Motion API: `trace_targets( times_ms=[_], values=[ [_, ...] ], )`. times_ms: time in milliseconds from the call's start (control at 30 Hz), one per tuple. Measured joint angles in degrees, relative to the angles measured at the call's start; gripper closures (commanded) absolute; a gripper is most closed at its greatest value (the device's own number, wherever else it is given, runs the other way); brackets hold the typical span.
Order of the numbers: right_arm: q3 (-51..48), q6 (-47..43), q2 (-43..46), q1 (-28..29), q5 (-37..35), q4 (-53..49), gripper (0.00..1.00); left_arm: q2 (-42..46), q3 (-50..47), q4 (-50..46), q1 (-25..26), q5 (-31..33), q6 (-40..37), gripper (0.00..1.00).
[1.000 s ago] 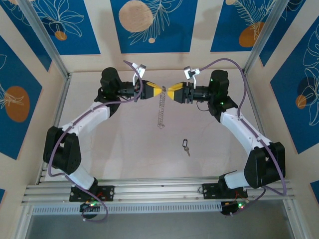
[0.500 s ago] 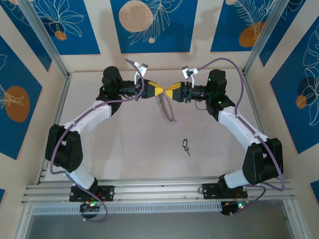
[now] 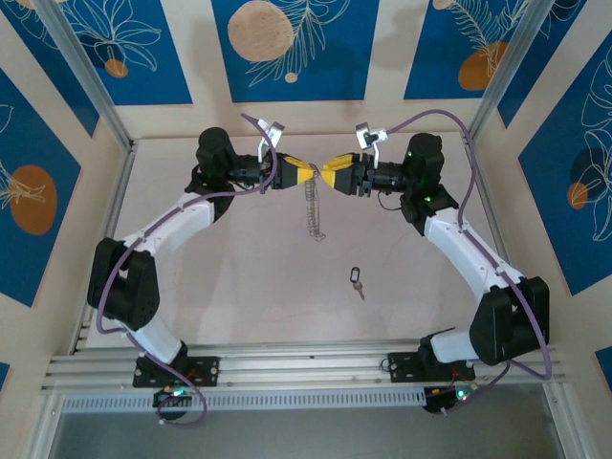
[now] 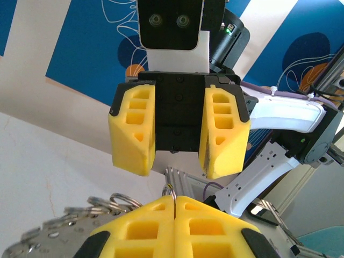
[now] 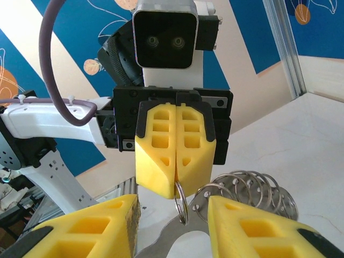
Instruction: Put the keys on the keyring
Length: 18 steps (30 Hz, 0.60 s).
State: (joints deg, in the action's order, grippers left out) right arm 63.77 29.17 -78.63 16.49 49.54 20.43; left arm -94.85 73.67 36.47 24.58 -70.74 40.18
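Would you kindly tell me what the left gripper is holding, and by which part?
The left gripper holds the keyring: its fingers are shut on a small end ring, and the rest hangs below.

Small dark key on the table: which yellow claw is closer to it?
Right. The right gripper is beyond the small dark key, slightly left of it; the left gripper sits farther left, clamped on the silvery coiled keyring.

Left gripper (image 3: 310, 175), right gripper (image 3: 325, 176): yellow on black. Keyring (image 3: 312, 212) silver-grey. Keys (image 3: 357, 279): dark tag, pale centre. Arms (image 3: 172, 226) white/black, cables (image 5: 47, 54) purple. Table (image 3: 239, 282) pale beige. Wall panels (image 3: 325, 57) blue, orange discs, white leaf outlines.
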Motion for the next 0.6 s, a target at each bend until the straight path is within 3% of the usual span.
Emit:
trace_targets(
  times_ms=[300,433,533,600],
  values=[
    [0.66,0.74,-1.27,1.66,-0.09,0.04,0.65,0.00,0.02,0.52,0.07,-0.04,0.46,1.00],
    [1.25,0.98,-2.12,2.29,-0.20,-0.09,0.80,0.00,0.15,0.68,0.22,-0.22,0.90,1.00],
    [1.51,1.01,-2.25,2.43,-0.09,-0.48,0.98,0.00,0.22,0.83,0.26,-0.35,1.38,1.00],
    [1.64,0.74,-2.25,2.49,-0.07,-0.55,1.00,-0.02,0.22,0.90,0.24,-0.37,1.53,1.00]
  ],
)
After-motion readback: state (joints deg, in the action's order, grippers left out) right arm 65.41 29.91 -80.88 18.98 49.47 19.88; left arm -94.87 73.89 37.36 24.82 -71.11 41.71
